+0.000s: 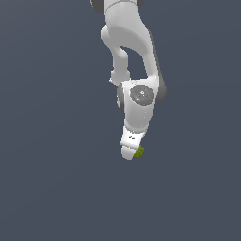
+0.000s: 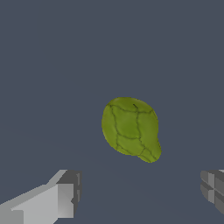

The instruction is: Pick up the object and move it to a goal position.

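Observation:
The object (image 2: 130, 129) is a small olive-green, lumpy pear-like blob with one tapered end. It lies on the dark grey floor. In the exterior view only a green sliver of the object (image 1: 139, 151) peeks out beside the white hand. My gripper (image 1: 129, 154) hangs right over it, pointing down. In the wrist view my gripper (image 2: 140, 197) is open, with one finger (image 2: 65, 197) and the other finger (image 2: 213, 189) standing wide apart. The object lies between and beyond the fingertips, touching neither.
A plain dark grey floor (image 1: 52, 188) fills both views. The white arm (image 1: 129, 42) comes down from the top of the exterior view.

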